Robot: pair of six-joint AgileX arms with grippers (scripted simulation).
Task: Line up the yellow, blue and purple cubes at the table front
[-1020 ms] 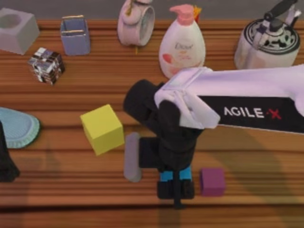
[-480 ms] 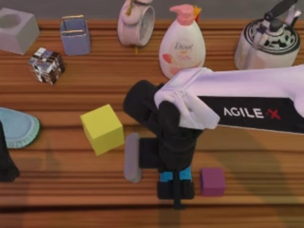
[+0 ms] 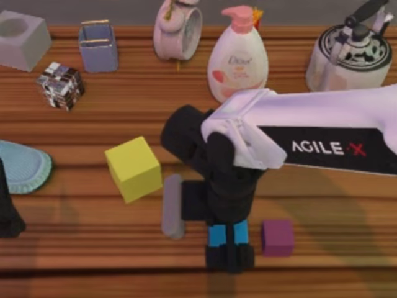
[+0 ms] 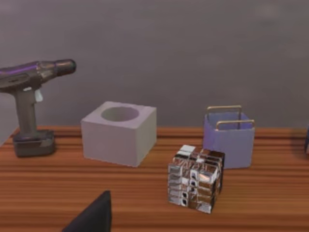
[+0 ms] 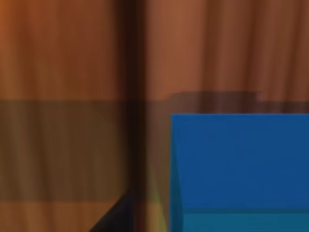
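My right gripper (image 3: 229,254) points down over the blue cube (image 3: 218,234) near the table (image 3: 93,248) front. It is open: in the right wrist view one dark finger (image 5: 116,218) stands a small gap away from the side of the blue cube (image 5: 239,164). The purple cube (image 3: 276,237) sits just right of the blue one. The yellow cube (image 3: 133,168) lies farther back and to the left, turned at an angle. My left arm (image 3: 6,214) is parked at the left edge, with one finger (image 4: 94,217) showing off to the side and nothing in it.
Along the back stand a grey block (image 3: 22,40), a lavender box (image 3: 98,46), a clock (image 3: 178,28), a lotion bottle (image 3: 237,56) and a kettle (image 3: 350,53). A mirrored cube (image 3: 60,85) and a teal pad (image 3: 22,166) lie at the left.
The right gripper's fingers have come apart from the blue cube, and more of the cube's top shows. The cubes and the left arm have not moved.
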